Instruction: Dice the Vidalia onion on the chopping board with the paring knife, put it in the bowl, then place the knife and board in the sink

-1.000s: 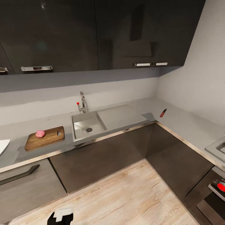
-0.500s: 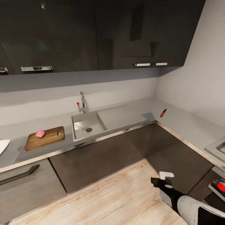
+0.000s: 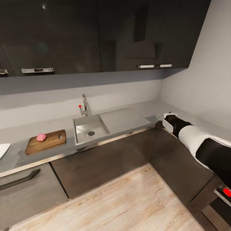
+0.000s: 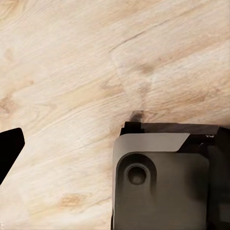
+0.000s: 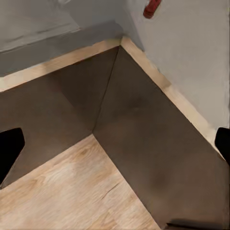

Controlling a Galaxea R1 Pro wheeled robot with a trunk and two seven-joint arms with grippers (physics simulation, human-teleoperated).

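Observation:
The pinkish Vidalia onion (image 3: 41, 137) lies on the wooden chopping board (image 3: 48, 141), on the grey countertop (image 3: 128, 117) left of the steel sink (image 3: 89, 128). A sliver of the white bowl (image 3: 3, 150) shows at the far left edge. My right gripper (image 3: 162, 121) hangs at the counter's inner corner and covers the paring knife in the head view. In the right wrist view the knife's red handle (image 5: 152, 7) lies ahead on the worktop, and the right gripper (image 5: 117, 141) is open with nothing between its fingers. My left gripper's dark finger (image 4: 9, 148) hangs over the floor.
The chrome tap (image 3: 84, 107) stands behind the basin, and the drainboard (image 3: 123, 118) runs to its right. Dark wall cabinets (image 3: 96, 35) hang overhead. The counter turns a corner toward an oven (image 3: 224, 192) at the right. A part of my own base (image 4: 160, 182) sits below the left wrist.
My right arm has risen from near the floor to the counter corner and now hides the knife in the head view. The left gripper left the head view's lower edge. Onion and board unmoved.

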